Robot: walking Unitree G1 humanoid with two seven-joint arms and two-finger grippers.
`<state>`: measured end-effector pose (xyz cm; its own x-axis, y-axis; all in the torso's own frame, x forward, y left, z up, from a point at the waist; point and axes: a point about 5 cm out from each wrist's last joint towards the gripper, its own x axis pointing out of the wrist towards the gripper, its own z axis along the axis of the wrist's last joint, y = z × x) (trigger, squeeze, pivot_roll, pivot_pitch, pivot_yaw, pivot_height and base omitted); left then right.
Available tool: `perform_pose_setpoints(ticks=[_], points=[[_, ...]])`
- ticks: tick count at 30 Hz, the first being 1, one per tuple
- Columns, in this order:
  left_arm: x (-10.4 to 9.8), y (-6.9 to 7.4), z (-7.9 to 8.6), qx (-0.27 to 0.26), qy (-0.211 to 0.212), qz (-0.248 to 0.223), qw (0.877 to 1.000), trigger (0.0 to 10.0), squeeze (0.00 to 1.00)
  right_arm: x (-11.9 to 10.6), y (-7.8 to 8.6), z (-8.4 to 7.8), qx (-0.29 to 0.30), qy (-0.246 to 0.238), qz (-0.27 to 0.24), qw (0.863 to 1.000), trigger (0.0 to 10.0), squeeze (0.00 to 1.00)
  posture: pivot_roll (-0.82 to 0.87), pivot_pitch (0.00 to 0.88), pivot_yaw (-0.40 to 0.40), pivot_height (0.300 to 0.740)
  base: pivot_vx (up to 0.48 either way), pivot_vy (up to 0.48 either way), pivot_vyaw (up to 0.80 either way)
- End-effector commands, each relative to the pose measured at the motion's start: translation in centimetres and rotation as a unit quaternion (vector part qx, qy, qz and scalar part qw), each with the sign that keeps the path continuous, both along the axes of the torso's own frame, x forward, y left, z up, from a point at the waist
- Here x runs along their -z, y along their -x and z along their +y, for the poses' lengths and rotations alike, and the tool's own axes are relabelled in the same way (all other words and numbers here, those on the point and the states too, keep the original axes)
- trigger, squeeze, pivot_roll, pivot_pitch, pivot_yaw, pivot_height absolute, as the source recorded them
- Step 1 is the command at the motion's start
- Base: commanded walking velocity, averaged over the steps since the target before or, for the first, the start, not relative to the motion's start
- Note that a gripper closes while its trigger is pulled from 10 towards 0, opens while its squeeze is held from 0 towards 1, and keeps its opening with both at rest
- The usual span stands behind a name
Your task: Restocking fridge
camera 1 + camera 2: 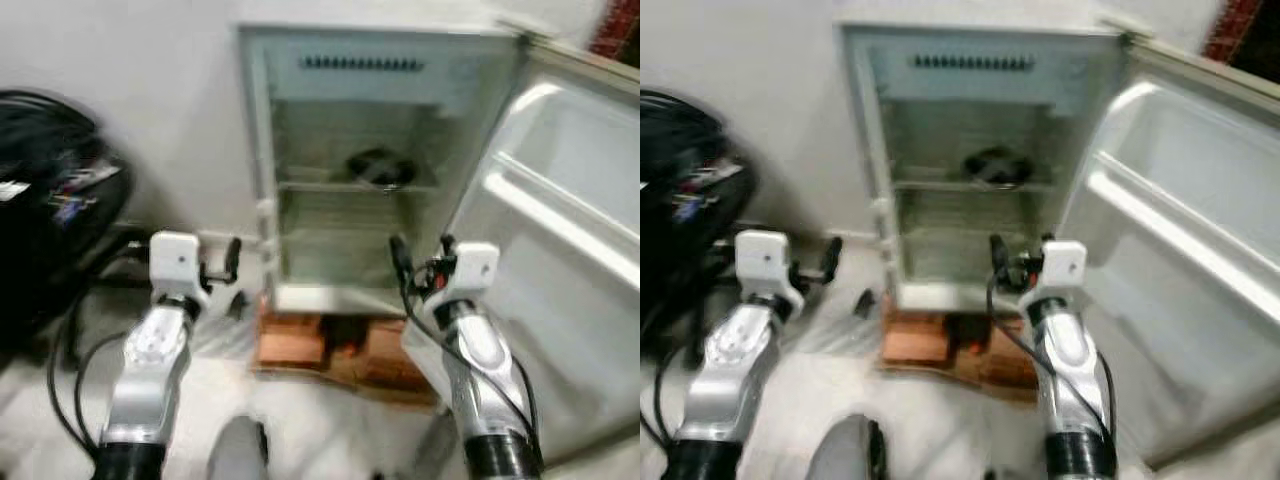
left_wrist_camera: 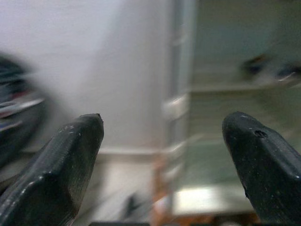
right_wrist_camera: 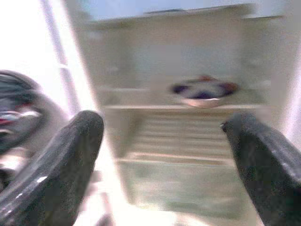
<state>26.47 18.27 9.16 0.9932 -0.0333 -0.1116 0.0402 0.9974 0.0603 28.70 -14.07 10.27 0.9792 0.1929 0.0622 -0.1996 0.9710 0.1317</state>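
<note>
Facing a small white fridge (image 1: pixel 380 160) at top center, door (image 1: pixel 560 250) swung wide to the right, smooth plastic liner, wire shelves with a dark roundish bowl (image 1: pixel 380 168) on the upper one. Left gripper (image 2: pixel 162 141) and right gripper (image 3: pixel 162 136) both spread apart, holding nothing, the right one in front of the opening, the left one off to its left. Reddish blocks (image 1: pixel 330 350) underneath it.

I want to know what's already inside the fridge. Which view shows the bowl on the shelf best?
The right wrist view: the bowl looks largest there, dark contents over a pale rim, though blurred. Both eye views show it as a small dark shape on the fridge shelf. The left wrist view catches a dark smudge at the edge.
</note>
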Motion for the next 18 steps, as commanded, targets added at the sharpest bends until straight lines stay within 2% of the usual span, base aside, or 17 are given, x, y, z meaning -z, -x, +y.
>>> perform_pose_setpoints(ticks=[1,3,9,11,13,16,18], points=[[0.8,0.0,-0.1,0.006,-0.003,0.015,1.000,10.0,0.00,0.7,0.8,-0.4,0.002,-0.001,0.019,1.000,10.0,0.00,0.00,0.004,0.019,0.740,-0.390,0.000,0.00],[1.4,0.2,-0.1,0.005,-0.002,0.023,1.000,10.0,0.00,1.2,1.3,-1.6,0.021,0.009,0.032,0.999,10.0,0.00,-0.01,0.000,0.014,0.740,-0.382,0.000,0.00],[2.2,0.8,-0.5,0.014,-0.001,0.032,0.999,10.0,0.00,1.8,2.0,-3.2,0.077,0.047,0.051,0.995,10.0,0.00,-0.01,0.000,0.003,0.740,-0.360,0.000,0.00],[2.5,0.9,-0.5,0.014,-0.001,0.036,0.999,10.0,0.00,1.9,2.3,-3.1,0.070,0.042,0.049,0.995,10.0,0.00,-0.01,0.000,0.002,0.740,0.000,0.000,0.00],[3.1,1.2,-0.2,0.007,0.001,0.048,0.999,10.0,0.00,1.8,2.8,-3.3,0.076,0.066,0.038,0.994,10.0,0.00,-0.02,0.000,0.001,0.740,0.000,0.000,0.00],[3.5,1.4,0.0,0.003,0.008,0.052,0.999,10.0,0.00,2.2,3.2,-3.3,0.066,0.055,0.055,0.995,10.0,0.00,-0.03,0.000,0.003,0.740,0.000,0.000,0.00],[3.9,1.6,-0.1,0.013,-0.004,0.050,0.999,10.0,0.00,2.4,3.4,-3.8,0.089,0.049,0.057,0.993,10.0,0.00,-0.04,0.000,0.006,0.740,0.000,0.000,0.00]])
